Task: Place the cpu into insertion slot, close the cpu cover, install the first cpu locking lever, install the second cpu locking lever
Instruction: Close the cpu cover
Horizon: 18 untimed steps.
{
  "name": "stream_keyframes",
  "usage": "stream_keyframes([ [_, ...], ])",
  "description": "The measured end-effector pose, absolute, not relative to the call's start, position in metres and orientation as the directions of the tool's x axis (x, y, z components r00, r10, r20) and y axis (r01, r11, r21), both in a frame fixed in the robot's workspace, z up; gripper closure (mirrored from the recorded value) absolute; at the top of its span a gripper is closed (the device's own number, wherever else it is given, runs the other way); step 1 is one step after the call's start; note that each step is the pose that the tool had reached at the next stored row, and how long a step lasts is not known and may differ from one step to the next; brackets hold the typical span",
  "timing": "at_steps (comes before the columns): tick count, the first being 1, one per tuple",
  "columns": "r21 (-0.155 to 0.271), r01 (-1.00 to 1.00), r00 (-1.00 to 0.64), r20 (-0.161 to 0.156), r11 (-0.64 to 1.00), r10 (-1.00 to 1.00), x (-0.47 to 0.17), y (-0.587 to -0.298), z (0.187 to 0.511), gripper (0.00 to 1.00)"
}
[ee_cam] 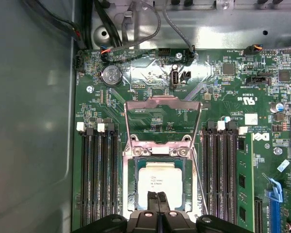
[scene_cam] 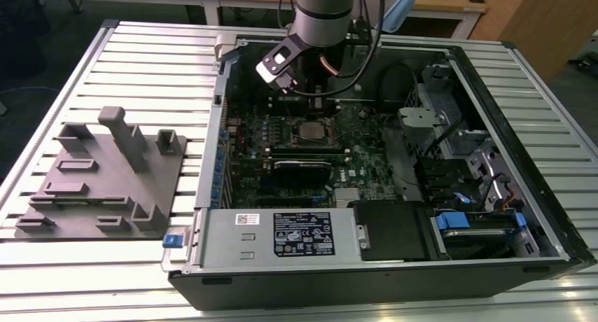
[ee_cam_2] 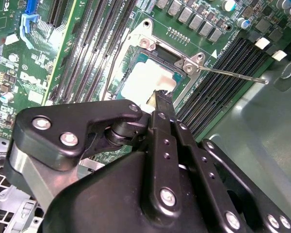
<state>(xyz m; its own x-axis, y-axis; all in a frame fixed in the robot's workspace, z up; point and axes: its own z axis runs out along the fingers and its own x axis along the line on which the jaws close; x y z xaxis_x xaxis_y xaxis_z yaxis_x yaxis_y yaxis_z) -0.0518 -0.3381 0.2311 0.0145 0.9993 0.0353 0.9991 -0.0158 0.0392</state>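
Toward the worktop's (scene_cam: 140,63) far edge, inside the case (scene_cam: 374,292), the cpu (ee_cam: 160,180) sits in the insertion slot (ee_cam: 133,184). The hand (ee_cam: 158,195) is closed and empty, tips just over the chip. The cpu cover (ee_cam: 162,101) looks raised, so any sideways push from the tips could skew the cpu.

Ribbed silver metal tabletop (scene_cam: 140,56), slats ran across it. Black computer case (scene_cam: 374,290) lay on its side directly on the tabletop, open face up, taking the middle and the exterior view's right. Grey moulded fixture plate (scene_cam: 84,196) with upright posts (scene_cam: 117,133) sat flat just beside the case, on the exterior view's left. Bare slats showed around both.
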Motion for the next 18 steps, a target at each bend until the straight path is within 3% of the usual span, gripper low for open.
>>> stream_keyframes([
  [18,0.038,0.999,0.015,0.035,-0.016,0.999,-0.0517,-0.3381,0.2357,0.89],
])
